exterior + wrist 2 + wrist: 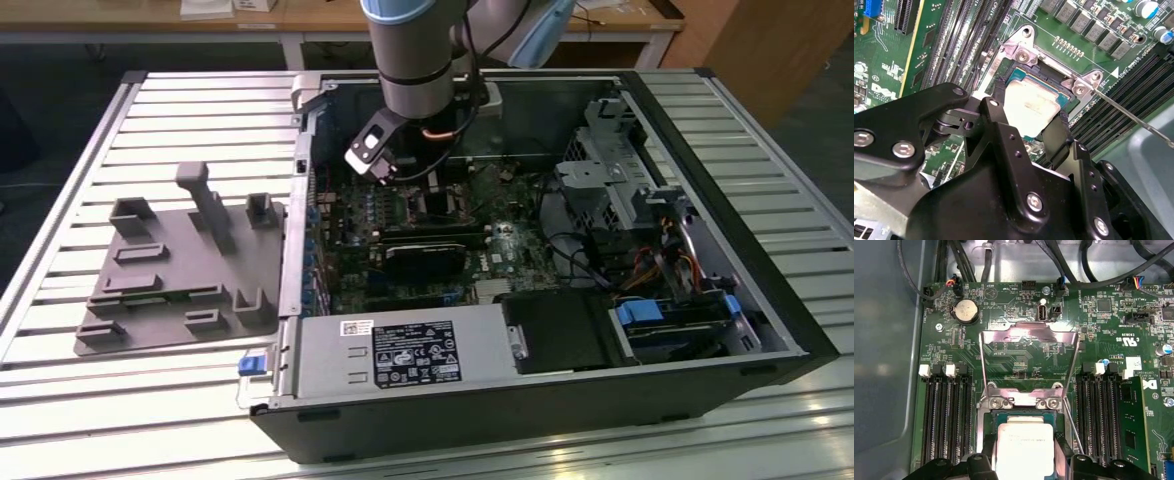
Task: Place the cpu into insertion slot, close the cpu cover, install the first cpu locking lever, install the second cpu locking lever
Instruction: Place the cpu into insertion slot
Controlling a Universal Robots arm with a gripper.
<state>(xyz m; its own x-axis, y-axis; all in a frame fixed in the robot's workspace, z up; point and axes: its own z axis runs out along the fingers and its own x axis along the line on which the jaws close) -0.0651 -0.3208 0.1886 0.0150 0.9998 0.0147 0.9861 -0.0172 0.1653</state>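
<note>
I'm pinching my gripper (1024,462) onto the chip (1024,442) by two opposite rims, and it's sitting at the socket (1050,75), just beside the upraised cover (1029,331). I'm judging it light, stiff, and fragile underneath.

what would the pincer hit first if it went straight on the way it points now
The pincer grips the dull silver square cpu; going on, that chip would likely meet the black-bordered square insertion slot beneath first. The gap between them is unclear.
</note>
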